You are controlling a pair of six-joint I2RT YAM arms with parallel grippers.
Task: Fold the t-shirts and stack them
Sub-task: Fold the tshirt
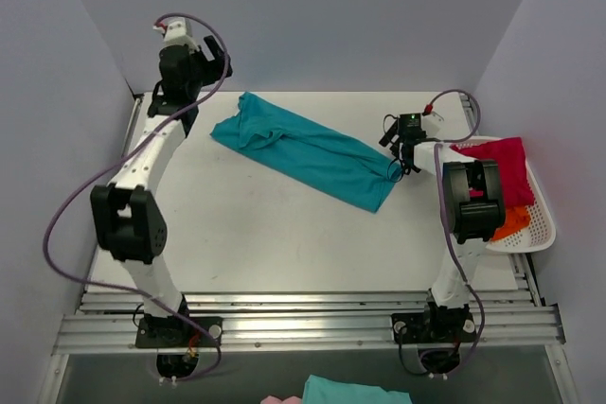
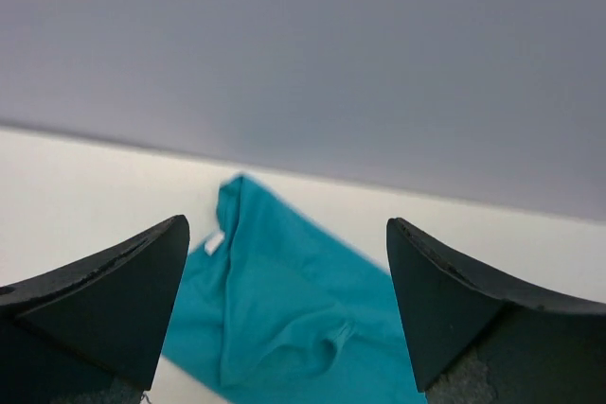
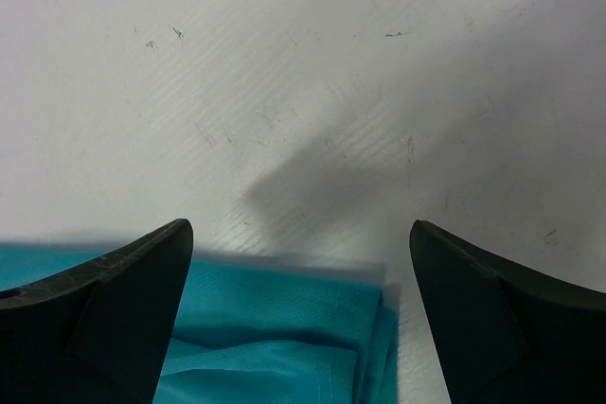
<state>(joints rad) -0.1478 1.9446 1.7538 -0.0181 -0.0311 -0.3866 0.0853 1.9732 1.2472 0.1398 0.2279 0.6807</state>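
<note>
I see the teal t-shirt (image 1: 303, 150) lying on the white worktop (image 1: 265, 234), stretched in a loose, rumpled band from far left to near right. It is bunched and creased toward its far-left end and flatter toward the near-right corner.

My left hand (image 1: 210, 65) is raised at the far-left corner of the worktop, above and clear of the cloth. In its wrist view the 2 fingers (image 2: 114, 300) stand wide apart with nothing between them, and the bunched end of the teal t-shirt (image 2: 284, 309) lies below, with a small white tag showing at its edge.

My right hand (image 1: 401, 160) sits at the near-right end of the teal t-shirt. Its 2 fingers (image 3: 104, 319) are also spread apart, with a folded corner of the teal cloth (image 3: 275, 328) under the gap and bare, scuffed worktop (image 3: 312, 73) beyond. I cannot tell whether the fingertips touch the fabric.

At the right edge of the worktop a white slatted basket (image 1: 538, 230) holds the crimson-pink t-shirt (image 1: 504, 164), draped over its far end, and the orange t-shirt (image 1: 512, 222) partly showing beside it. The right arm hides part of both.
</note>
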